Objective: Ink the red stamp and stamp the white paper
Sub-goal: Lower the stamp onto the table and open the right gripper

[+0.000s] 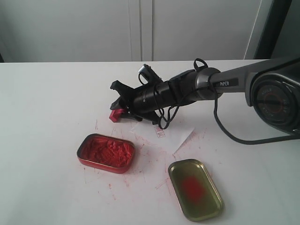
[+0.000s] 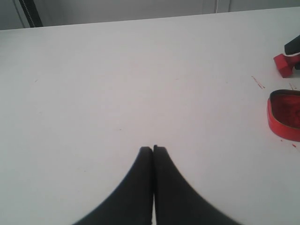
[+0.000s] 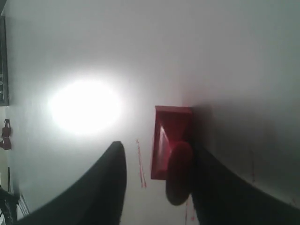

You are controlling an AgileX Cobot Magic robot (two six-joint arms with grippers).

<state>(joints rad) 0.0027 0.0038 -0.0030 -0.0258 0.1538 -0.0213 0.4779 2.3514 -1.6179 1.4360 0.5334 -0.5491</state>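
The right gripper (image 1: 116,99) reaches across the middle of the counter (image 1: 47,103) from the right side, its arm stretched low over the surface. Its jaws are released, spread apart around the red stamp (image 1: 115,116). In the right wrist view the stamp (image 3: 171,140) sits against one finger (image 3: 220,187), while a clear gap separates it from the other, so nothing is clamped. The square base and the short rounded handle are both visible there. The stamp is tilted at counter level, but I cannot tell whether it rests fully on the surface.

The stamp is just behind the open red tin of ink paste (image 1: 106,153), apart from it. The white paper (image 1: 176,136) lies to the right of the stamp, partly under the arm, with a small red imprint (image 1: 161,133) near its middle. The gold metal lid (image 1: 194,189), with a red smear in its middle, lies in front of the paper and to the right of the tin. Thin red streaks mark the counter around the tin and paper.

The left gripper (image 2: 153,150) hangs over a bare stretch of counter, well apart from the stamp (image 2: 283,63) and tin (image 2: 284,115). Its jaws are clenched together with nothing between them.
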